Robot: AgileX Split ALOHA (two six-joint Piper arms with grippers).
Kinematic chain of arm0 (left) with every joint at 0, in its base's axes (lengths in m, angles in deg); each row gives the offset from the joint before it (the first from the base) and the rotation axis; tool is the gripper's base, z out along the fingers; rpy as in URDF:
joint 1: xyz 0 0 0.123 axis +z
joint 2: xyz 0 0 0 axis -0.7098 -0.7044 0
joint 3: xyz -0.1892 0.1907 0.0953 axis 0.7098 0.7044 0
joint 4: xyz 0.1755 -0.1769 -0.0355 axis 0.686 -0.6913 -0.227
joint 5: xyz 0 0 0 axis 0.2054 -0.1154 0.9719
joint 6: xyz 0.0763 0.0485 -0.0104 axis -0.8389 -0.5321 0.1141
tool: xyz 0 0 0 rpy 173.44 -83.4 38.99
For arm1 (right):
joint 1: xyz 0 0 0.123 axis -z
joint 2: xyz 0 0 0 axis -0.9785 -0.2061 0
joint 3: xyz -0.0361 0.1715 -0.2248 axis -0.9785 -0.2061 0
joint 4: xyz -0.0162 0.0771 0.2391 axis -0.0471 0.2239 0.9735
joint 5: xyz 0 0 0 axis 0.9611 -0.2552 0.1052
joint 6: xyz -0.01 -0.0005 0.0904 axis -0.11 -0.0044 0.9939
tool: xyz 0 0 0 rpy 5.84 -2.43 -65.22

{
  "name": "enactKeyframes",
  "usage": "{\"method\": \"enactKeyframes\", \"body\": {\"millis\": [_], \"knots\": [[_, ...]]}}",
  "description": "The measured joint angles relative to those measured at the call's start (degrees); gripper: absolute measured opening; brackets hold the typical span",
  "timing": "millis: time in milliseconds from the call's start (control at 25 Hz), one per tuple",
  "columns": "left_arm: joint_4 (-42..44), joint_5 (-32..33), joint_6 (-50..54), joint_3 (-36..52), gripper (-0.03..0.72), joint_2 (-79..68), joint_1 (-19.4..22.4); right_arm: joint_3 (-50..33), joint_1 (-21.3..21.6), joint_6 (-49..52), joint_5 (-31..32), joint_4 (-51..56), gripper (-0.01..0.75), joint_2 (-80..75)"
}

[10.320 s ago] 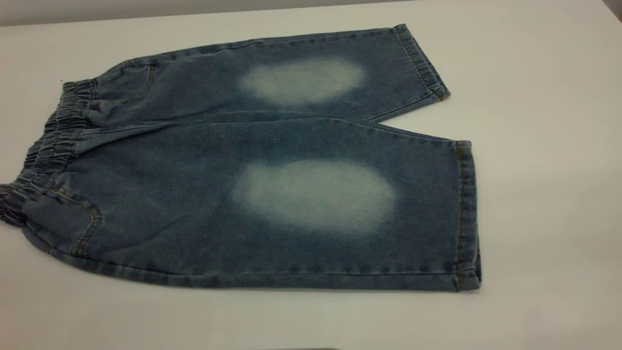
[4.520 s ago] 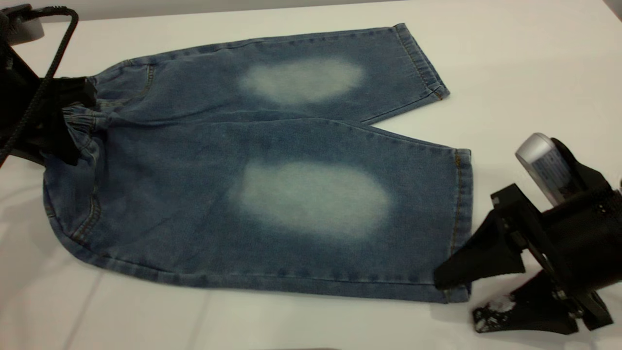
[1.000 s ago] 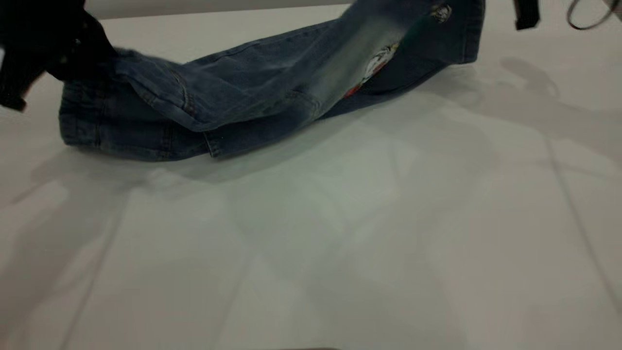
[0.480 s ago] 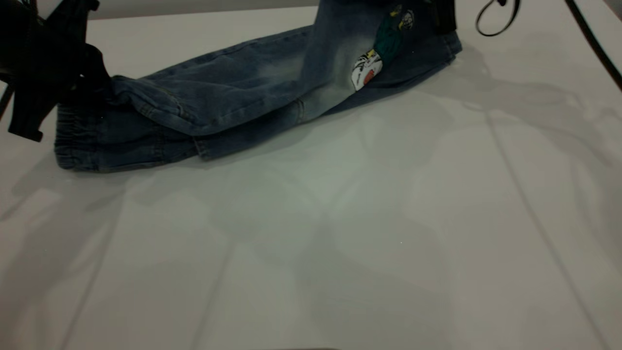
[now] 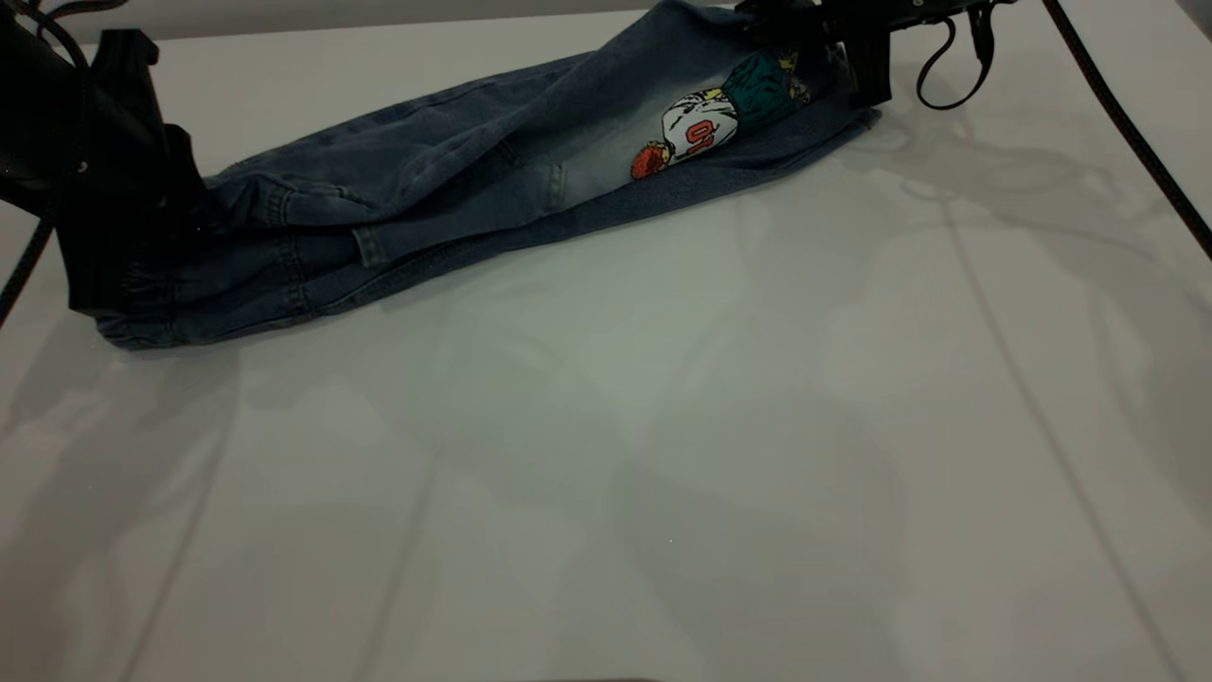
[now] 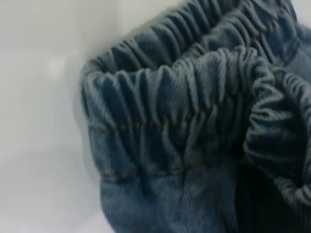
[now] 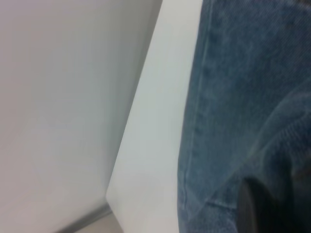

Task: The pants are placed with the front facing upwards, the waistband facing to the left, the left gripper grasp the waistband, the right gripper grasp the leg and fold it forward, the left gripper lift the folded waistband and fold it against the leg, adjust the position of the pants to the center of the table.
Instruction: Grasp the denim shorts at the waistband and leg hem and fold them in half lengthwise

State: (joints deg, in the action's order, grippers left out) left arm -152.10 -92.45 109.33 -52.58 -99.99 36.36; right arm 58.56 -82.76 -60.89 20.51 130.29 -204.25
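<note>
With the small blue denim pants (image 5: 454,199) folded lengthwise between them, the black left gripper (image 5: 142,237) pinching the ruffled waistband (image 6: 175,107) and the black right gripper (image 5: 833,38) clamping the leg hem should lower together before letting go.

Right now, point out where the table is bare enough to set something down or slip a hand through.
The table is bare across its whole near half and right side, below the pants. It is crowded along the far edge: the pants stretch from the left gripper at the waistband to the right gripper at the leg end.
</note>
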Motion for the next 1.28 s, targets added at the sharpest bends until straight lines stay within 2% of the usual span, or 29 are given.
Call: {"method": "enactKeyframes", "body": {"millis": [400,760,920,1040,1200,1280], "knots": [[11.1,-3.9,1.3,-4.2,0.111,-0.3,0.0,2.1,0.0,0.2,-2.3,0.0,0.031,0.0],[12.6,-6.5,1.6,-5.1,0.117,-3.1,-0.1,3.4,0.0,-1.9,-3.7,0.0,0.041,-0.6],[20.8,-9.5,2.1,-5.1,0.135,-4.9,-0.1,3.4,0.0,-2.0,-4.2,0.1,0.076,-0.8],[27.8,-12.0,3.5,-5.1,0.185,-5.4,-0.1,3.4,0.0,-2.4,-4.3,0.2,0.129,-0.9],[34.3,-17.4,4.3,-5.1,0.314,-5.4,-0.1,3.4,0.0,-5.3,-4.3,0.2,0.241,-0.9],[36.6,-18.1,4.4,-5.1,0.380,-5.4,0.4,3.4,0.0,-7.1,-4.0,0.2,0.304,-0.9]]}}
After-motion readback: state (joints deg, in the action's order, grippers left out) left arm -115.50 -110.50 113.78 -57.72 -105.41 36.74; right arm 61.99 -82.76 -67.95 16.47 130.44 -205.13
